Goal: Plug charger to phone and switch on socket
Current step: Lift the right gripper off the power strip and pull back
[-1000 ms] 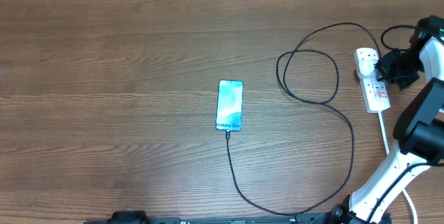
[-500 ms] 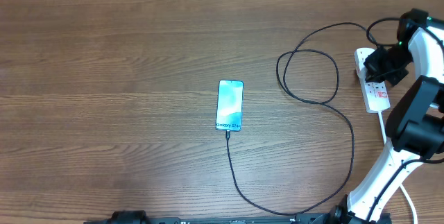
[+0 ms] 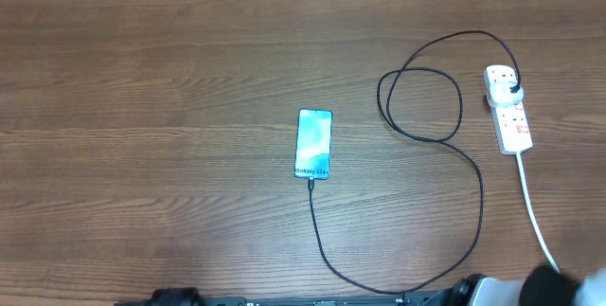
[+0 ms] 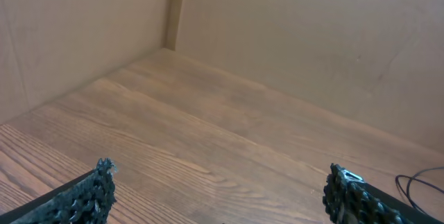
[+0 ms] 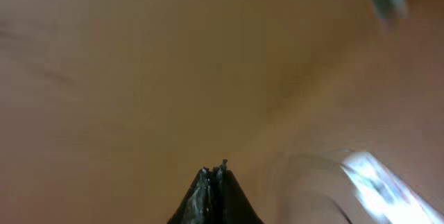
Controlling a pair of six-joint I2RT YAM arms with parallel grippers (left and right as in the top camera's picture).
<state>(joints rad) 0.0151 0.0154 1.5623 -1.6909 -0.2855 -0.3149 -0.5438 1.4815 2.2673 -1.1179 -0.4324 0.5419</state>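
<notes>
The phone [image 3: 314, 143] lies flat mid-table, its screen glowing light blue, "Galaxy" text at its near end. The black charger cable [image 3: 471, 169] runs from the phone's near end, curves right, loops, and ends at a black plug [image 3: 512, 89] seated in the white socket strip [image 3: 511, 117] at the far right. The strip appears as a blurred white patch in the right wrist view [image 5: 378, 182]. My right gripper [image 5: 214, 170] is shut and empty, its view motion-blurred. My left gripper [image 4: 220, 189] is open and empty above bare wood. Neither gripper's fingers show in the overhead view.
The strip's white cord [image 3: 532, 207] runs toward the near right edge, where a blurred part of the right arm [image 3: 559, 287] shows. Brown walls [image 4: 298, 37] enclose the table's far side and left corner.
The right arm has pulled away from the socket strip and swung out of the overhead view toward the near right corner. The phone, cable and strip have not moved.
</notes>
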